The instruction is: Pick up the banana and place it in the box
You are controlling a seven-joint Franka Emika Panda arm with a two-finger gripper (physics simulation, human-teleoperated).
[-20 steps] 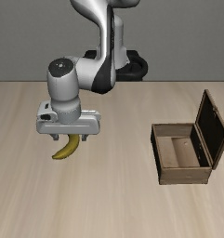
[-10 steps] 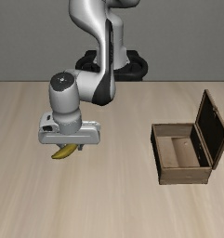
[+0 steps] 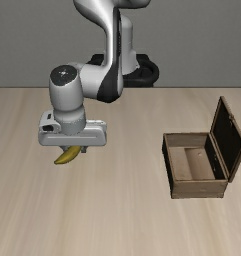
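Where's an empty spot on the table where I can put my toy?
The widest bare wood lies in the middle of the table, between the banana and the box. The strip along the view's bottom edge is free too, and so is the box's floor. It's crowded at the exterior view's left, where the gripper holds the banana.

The tabletop (image 3: 142,215) is pale, matt wood with faint grain. The box (image 3: 198,188) is dull brown wood. The arm (image 3: 96,84) looks like glossy grey plastic, perhaps painted metal. The banana (image 3: 68,154) is smooth-skinned.
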